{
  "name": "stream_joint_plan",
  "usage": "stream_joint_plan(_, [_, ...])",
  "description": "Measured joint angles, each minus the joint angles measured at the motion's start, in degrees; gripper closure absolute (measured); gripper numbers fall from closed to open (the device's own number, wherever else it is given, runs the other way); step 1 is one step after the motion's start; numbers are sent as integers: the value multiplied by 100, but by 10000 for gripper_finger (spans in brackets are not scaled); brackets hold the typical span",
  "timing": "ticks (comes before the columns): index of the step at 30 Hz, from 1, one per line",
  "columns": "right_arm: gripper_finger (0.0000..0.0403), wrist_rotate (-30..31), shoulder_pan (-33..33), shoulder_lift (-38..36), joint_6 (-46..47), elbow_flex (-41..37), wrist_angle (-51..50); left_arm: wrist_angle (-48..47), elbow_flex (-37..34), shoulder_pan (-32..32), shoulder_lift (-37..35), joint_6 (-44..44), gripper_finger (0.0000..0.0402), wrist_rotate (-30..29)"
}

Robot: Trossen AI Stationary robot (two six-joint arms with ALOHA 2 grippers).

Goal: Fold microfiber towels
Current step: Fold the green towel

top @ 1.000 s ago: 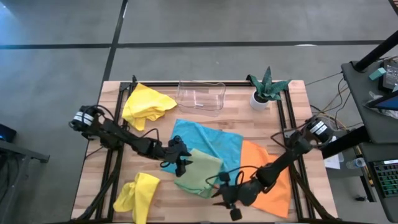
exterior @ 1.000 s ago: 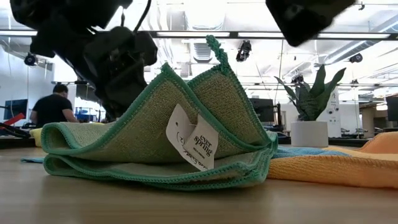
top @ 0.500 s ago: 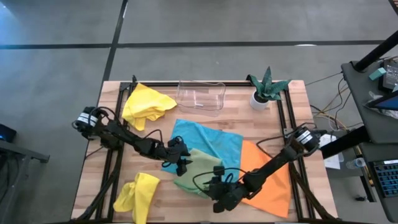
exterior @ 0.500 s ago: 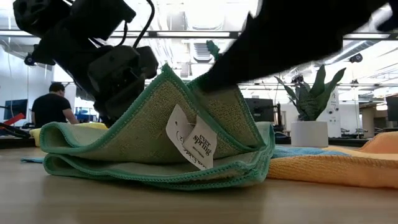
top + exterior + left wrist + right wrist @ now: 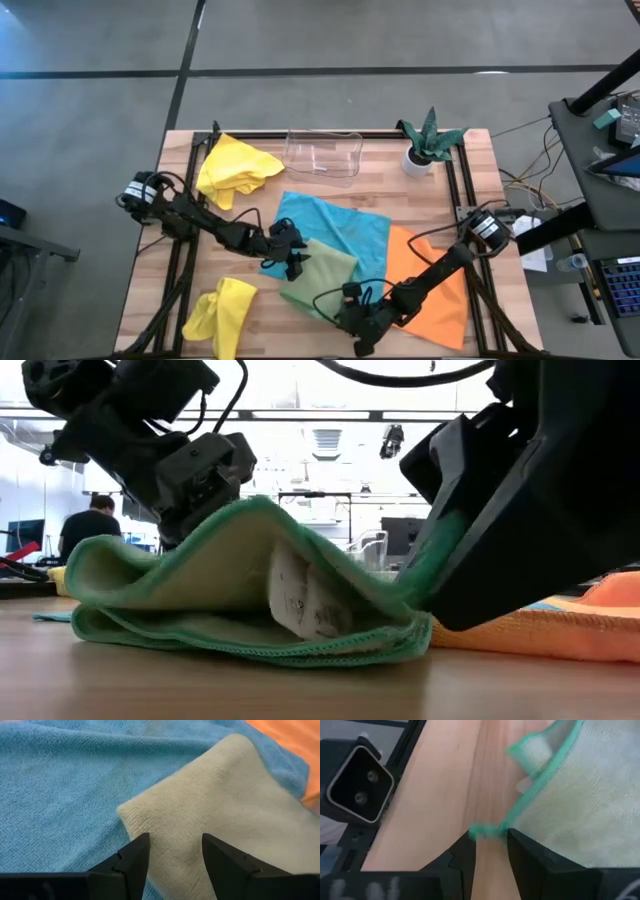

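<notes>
The sage green towel lies folded over itself, partly on the turquoise towel and partly on the bare wood. In the low view its upper layer arches low over the lower one, with a white label between them. My left gripper is at the towel's left end, part open over it. My right gripper is at the towel's near edge, with the green-hemmed corner between its fingertips. Two yellow towels lie crumpled, one at the far left and one at the near left. My left gripper is over a rounded, plush end of the sage green towel, its two fingers apart, coming slanting down from the table's left. That end rests over the turquoise towel. My right gripper has the towel's green-hemmed corner between its fingertips, slanting down from the table's right. The corner sits low over the bare wood by the near edge. The hem runs slack up and away from the fingers.
A clear plastic tray and a small potted plant stand along the far edge. Black rails run along the table's left and right sides. Bare wood shows by the near edge. A person sits in the room behind, far off.
My right gripper has come down and toward the table's left, onto the green towel. The towel's upper layer, which stood in a tall peak, now lies pressed into a low arch. The label has sunk in between the layers.
</notes>
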Motion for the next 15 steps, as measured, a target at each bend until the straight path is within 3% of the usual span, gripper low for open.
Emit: stream_joint_plan(15, [300, -168, 10, -407, -66, 1, 41, 216, 0, 11, -3, 32, 235, 145])
